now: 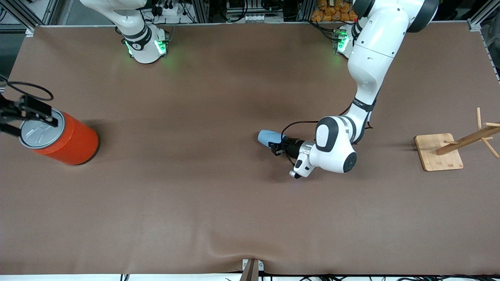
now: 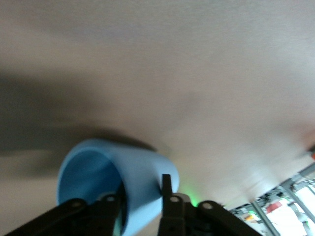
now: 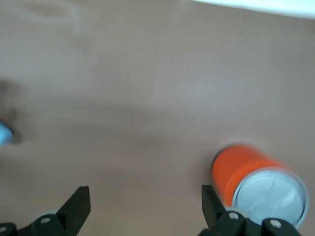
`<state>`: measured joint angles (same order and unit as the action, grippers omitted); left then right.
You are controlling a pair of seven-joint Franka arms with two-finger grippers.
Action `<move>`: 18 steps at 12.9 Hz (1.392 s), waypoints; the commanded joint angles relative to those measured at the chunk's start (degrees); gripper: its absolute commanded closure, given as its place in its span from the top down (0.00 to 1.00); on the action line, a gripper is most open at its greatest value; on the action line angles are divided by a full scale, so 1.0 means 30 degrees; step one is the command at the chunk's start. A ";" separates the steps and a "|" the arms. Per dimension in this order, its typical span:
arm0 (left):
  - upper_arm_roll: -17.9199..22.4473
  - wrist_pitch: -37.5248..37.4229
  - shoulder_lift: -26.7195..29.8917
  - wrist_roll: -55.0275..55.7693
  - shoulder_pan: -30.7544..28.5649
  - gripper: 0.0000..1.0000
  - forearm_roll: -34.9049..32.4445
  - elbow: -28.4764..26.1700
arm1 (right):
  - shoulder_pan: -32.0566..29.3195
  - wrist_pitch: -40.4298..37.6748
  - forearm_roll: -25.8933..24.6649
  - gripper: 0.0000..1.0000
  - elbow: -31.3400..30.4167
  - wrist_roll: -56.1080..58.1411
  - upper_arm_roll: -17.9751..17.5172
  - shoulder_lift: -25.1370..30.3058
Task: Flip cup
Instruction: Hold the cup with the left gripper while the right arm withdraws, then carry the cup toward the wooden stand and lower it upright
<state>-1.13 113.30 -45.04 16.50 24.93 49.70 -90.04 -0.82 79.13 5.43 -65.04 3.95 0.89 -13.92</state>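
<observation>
The left gripper (image 1: 276,148) has its jaws pinched on the rim wall of the light-blue cup (image 1: 269,138), held sideways over mid-bench. The flip looks underway; next it needs rotating upright and setting down. The right gripper (image 3: 145,209) is moving, jaws wide and empty, above the orange can (image 1: 64,137).

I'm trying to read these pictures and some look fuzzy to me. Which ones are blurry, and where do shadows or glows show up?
Front view: sharp, with green glows at both arm bases and a soft shadow beside the orange can. Left wrist view: soft, the cup held in the left tool, a dark shadow on the table. Right wrist view: smeared, the can's edges doubled, the right tool open.
</observation>
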 commanded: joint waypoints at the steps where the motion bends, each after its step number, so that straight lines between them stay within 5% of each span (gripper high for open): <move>1: 0.0055 -0.0559 0.0335 0.0621 0.0069 0.00 -0.2087 0.0158 | -0.0461 0.0634 0.0242 1.00 -0.4352 -0.3161 -0.0386 0.3166; 5: 0.0754 -0.0559 0.1502 0.0971 0.0039 0.00 -0.2474 0.0189 | -0.0490 0.2274 0.0242 1.00 -0.8520 -0.2347 -0.0357 0.5984; 8: 0.1607 -0.0530 0.3844 0.1412 -0.0193 0.00 -0.6125 0.0160 | -0.0344 0.2130 -0.1656 1.00 -0.7442 -0.0061 -0.0444 0.5403; 14: 0.2866 0.1895 0.4878 0.5419 -0.0544 0.00 -1.6053 -0.0278 | -0.0519 0.0757 -0.1576 1.00 -0.6092 0.0089 -0.0328 0.5225; 18: 0.2868 0.6193 0.4584 0.5778 -0.2534 0.00 -1.7387 -0.1563 | -0.0490 0.0255 -0.1428 1.00 -0.6063 0.0587 -0.0298 0.5225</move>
<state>7.65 125.62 -31.66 32.88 19.66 -0.99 -91.87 -1.23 80.79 0.94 -83.90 4.57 0.64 1.62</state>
